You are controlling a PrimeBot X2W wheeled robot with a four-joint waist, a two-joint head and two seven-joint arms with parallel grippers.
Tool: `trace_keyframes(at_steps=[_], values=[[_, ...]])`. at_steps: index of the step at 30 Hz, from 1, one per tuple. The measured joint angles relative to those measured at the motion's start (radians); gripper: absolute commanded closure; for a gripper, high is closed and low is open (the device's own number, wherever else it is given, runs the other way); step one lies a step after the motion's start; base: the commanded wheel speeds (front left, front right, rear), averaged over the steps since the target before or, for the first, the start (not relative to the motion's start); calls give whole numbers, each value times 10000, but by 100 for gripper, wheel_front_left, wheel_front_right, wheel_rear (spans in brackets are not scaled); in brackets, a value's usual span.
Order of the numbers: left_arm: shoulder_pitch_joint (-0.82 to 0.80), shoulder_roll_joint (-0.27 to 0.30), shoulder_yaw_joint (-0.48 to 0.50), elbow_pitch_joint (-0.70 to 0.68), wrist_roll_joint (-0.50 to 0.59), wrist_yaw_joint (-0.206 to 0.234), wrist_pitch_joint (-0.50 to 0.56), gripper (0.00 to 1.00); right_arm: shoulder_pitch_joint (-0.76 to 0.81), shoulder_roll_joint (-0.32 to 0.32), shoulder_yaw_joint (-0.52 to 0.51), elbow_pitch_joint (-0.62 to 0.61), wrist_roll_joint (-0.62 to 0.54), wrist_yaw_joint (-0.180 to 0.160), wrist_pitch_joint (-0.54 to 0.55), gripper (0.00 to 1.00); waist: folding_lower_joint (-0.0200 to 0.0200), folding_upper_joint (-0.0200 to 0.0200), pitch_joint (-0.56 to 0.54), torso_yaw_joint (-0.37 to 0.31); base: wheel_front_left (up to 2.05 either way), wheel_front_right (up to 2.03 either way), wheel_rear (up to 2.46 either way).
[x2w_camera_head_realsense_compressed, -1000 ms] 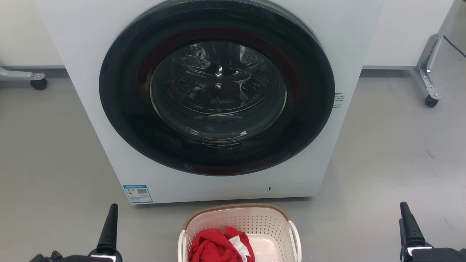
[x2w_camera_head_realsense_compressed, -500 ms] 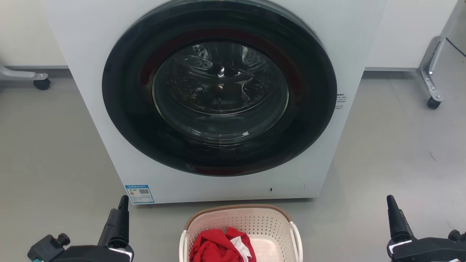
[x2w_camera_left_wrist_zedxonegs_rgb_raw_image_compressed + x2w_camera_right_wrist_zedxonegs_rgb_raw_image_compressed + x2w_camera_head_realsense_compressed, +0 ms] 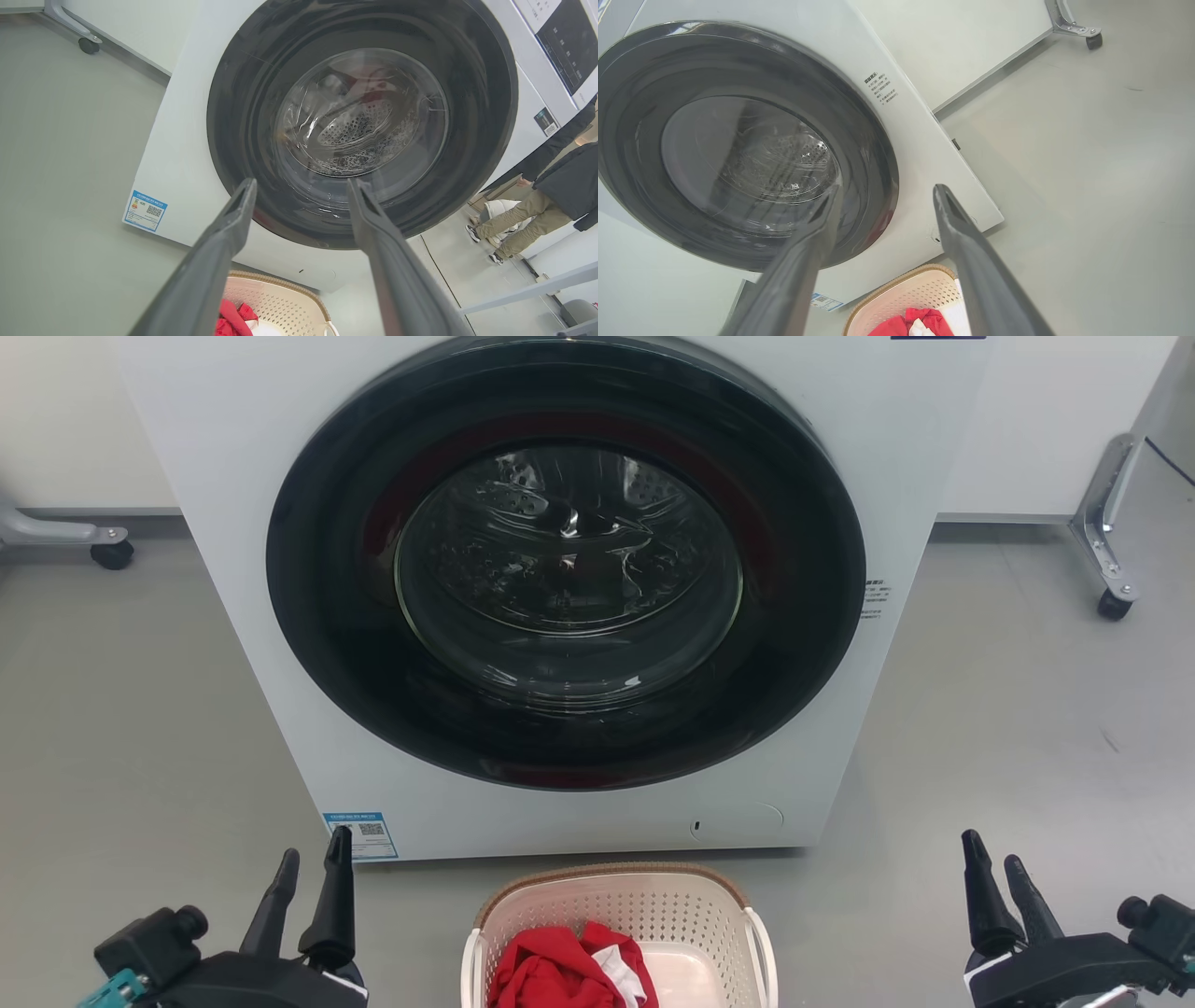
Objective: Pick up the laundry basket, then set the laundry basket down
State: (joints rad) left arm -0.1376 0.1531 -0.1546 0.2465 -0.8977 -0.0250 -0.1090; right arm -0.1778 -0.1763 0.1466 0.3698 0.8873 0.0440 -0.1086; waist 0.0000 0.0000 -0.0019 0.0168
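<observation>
Because the laundry basket (image 3: 616, 907) sits on the floor just near of the washing machine (image 3: 196, 439), midway between the arms, the left gripper (image 3: 316, 842) and right gripper (image 3: 991, 847) flank it at either side, well apart from it. Both have fingers apart, holding nothing, probably ready for its 2 loop handles (image 3: 761, 947). Red clothing (image 3: 541, 971) lies inside.

White washing machine (image 3: 219, 476), dark round door (image 3: 569, 569) closed, on grey floor (image 3: 1008, 709)
</observation>
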Motion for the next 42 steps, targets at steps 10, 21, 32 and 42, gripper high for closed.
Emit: trace_keyframes(at_steps=[10, 21, 32, 42], values=[[0, 153, -468, -81, 1448, 345, -343, 0, -177, -230, 546, 146, -1392, -199, -351, 0, 0, 0, -33, 27, 0, 0, 0], [0, 339, -934, -61, 2978, 608, -757, 0, -330, -470, 1162, 562, -2872, -493, -721, 0, 0, 0, -44, 88, 0, 0, 0], [-59, 520, -1436, 119, 4391, 880, -1202, 0, -567, -642, 1733, 974, -4439, -731, -1174, 0, 0, 0, -47, 113, 0, 0, 0], [-195, 608, -1657, 391, 5195, 1009, -1404, 0, -652, -784, 1965, 1269, -5200, -884, -1407, 0, 0, 0, -42, 103, 0, 0, 0]])
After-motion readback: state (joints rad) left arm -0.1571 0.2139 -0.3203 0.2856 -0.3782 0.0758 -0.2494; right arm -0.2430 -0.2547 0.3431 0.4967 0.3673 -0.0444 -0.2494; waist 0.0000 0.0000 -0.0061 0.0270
